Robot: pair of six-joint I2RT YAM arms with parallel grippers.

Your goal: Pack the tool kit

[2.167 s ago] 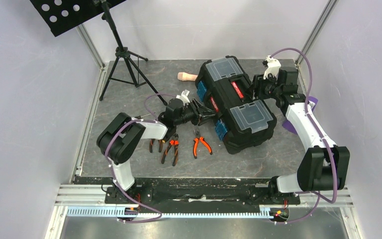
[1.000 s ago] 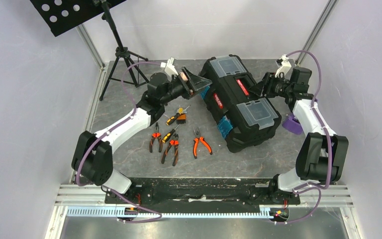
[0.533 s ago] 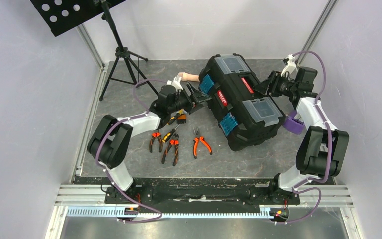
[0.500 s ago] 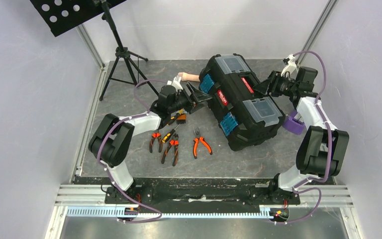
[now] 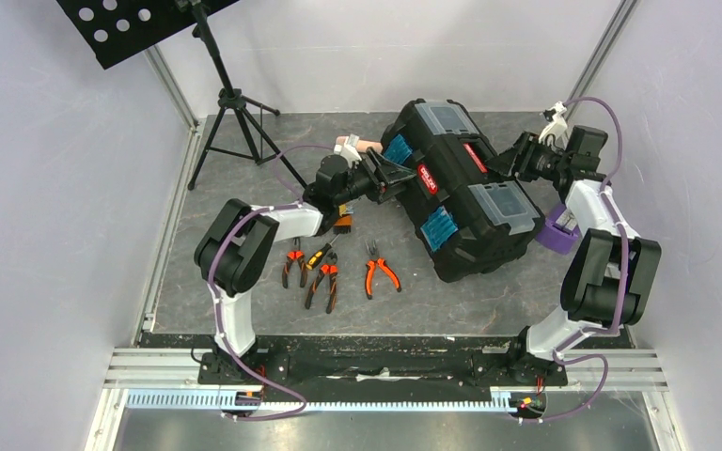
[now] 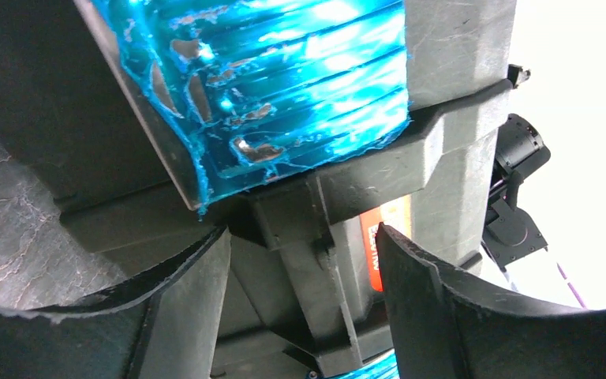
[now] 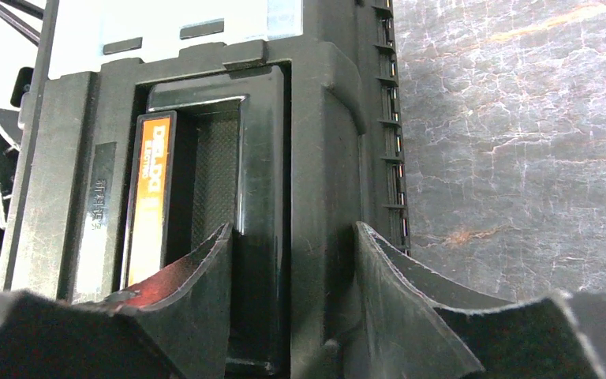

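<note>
The black toolbox (image 5: 475, 211) lies slantwise at the right of the mat, tipped so its blue latches (image 5: 440, 225) face up. My left gripper (image 5: 397, 178) is open against its front. In the left wrist view, the left gripper (image 6: 301, 233) straddles a black rib below a blue latch (image 6: 284, 87) with gaps on both sides. My right gripper (image 5: 513, 162) is shut on the toolbox's rear lid wall (image 7: 316, 158), one finger in the handle recess beside the orange-red label (image 7: 148, 197). Orange-black pliers (image 5: 381, 274) and a yellow-black screwdriver (image 5: 321, 254) lie on the mat at the left.
A beige cylindrical handle (image 5: 355, 144) lies behind the left gripper. A purple object (image 5: 555, 233) sits under the right forearm. A black tripod stand (image 5: 235, 117) stands at the back left. More pliers (image 5: 325, 282) lie near the screwdriver.
The toolbox has tipped and turned, its blue latches now facing up more. My left gripper moved toward the back along the box's front. The right gripper shifted right with the box.
</note>
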